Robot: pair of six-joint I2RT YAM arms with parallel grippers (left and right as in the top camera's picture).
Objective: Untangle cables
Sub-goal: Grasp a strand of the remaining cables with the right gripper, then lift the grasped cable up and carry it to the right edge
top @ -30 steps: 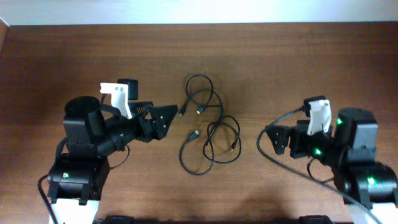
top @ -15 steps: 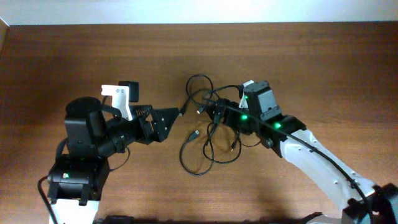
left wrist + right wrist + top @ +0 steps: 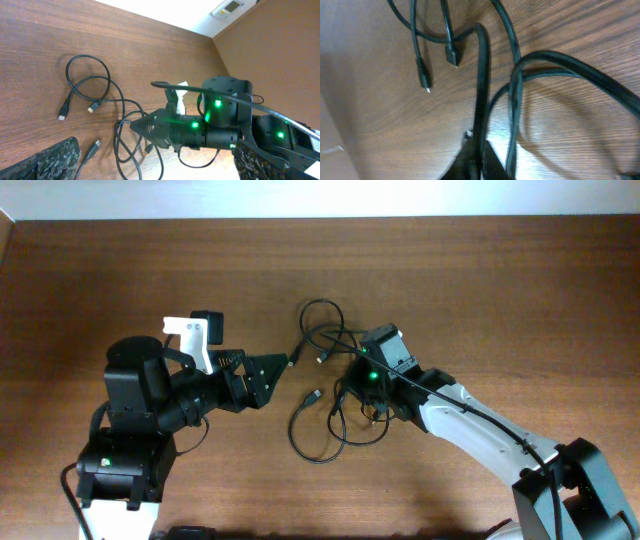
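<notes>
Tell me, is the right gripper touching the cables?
Touching. In the right wrist view the right gripper is pinched shut on one of the cables.

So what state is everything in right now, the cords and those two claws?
cables: tangled, loops crossing one another, lying on the table, plug ends loose and plugged into nothing.
left gripper: open wide, holding nothing.
right gripper: shut, pinching one strand of the cables.
</notes>
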